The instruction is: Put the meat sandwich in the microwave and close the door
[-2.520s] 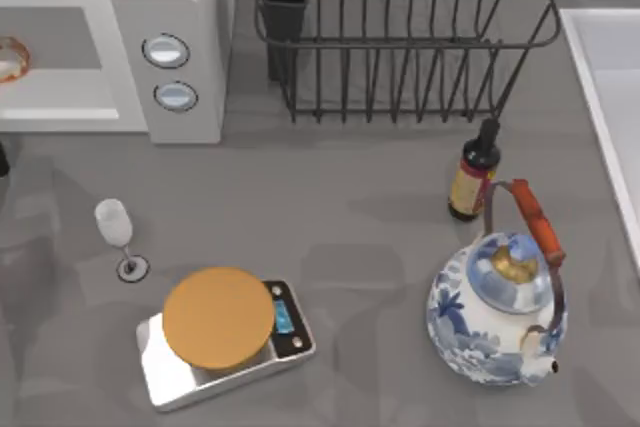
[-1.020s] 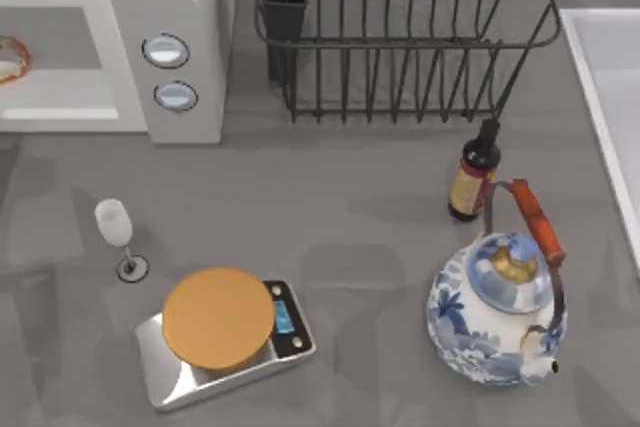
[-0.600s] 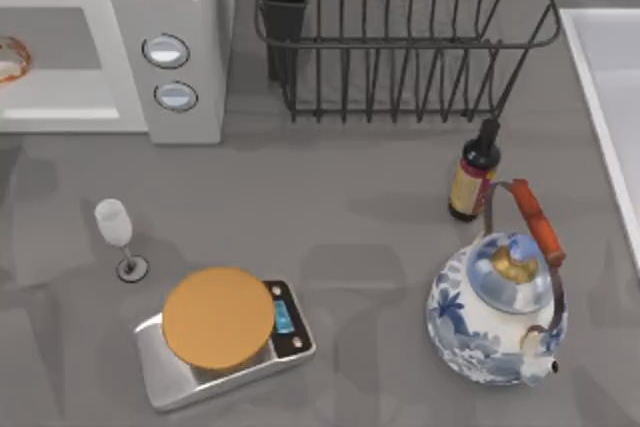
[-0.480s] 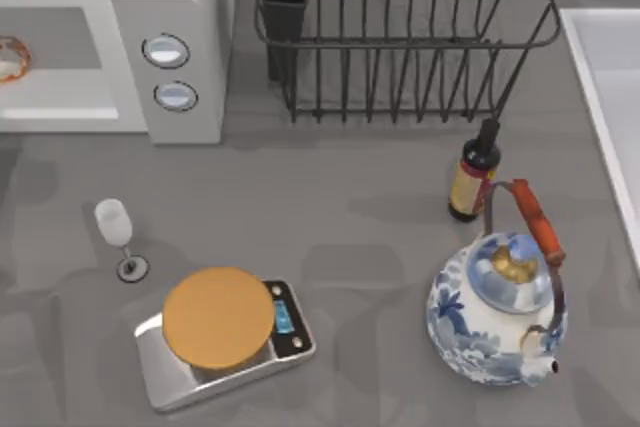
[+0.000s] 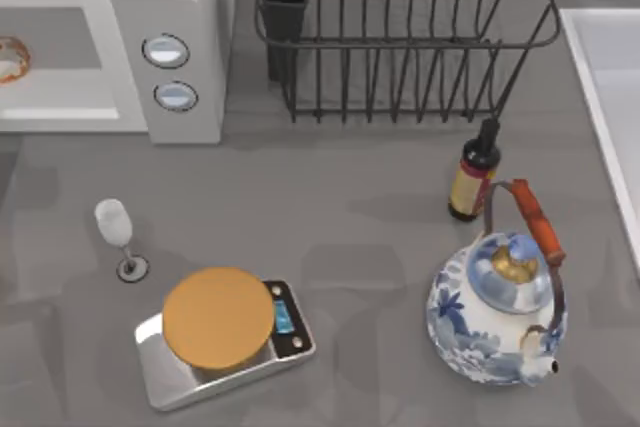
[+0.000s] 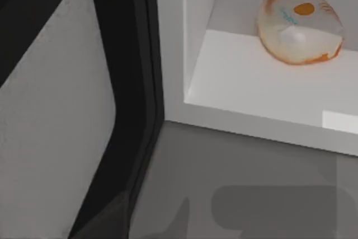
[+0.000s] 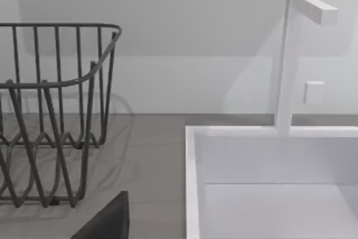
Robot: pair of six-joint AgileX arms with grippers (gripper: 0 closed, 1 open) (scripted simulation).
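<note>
The meat sandwich (image 5: 10,57), pale with an orange-brown edge, lies inside the microwave (image 5: 170,7) at the top view's far left. The left wrist view looks into the white cavity, where the sandwich (image 6: 299,27) rests on the floor toward the back. The door (image 6: 56,116), a grey mesh panel with a dark edge, stands swung open beside the cavity. The microwave's grey side panel carries two round knobs (image 5: 166,50).
A black wire dish rack (image 5: 400,37) stands behind the table's middle. A wine glass (image 5: 115,227) and a silver scale (image 5: 220,332) with an orange disc sit at the front left. A dark bottle (image 5: 472,172) and a blue-white teapot (image 5: 500,312) stand on the right, with a white sink (image 7: 268,183) at the right edge.
A dark part of the left arm at the top view's left edge 2.5 s ago has gone, and the shadows at the left have shifted. The sandwich has stayed put.
</note>
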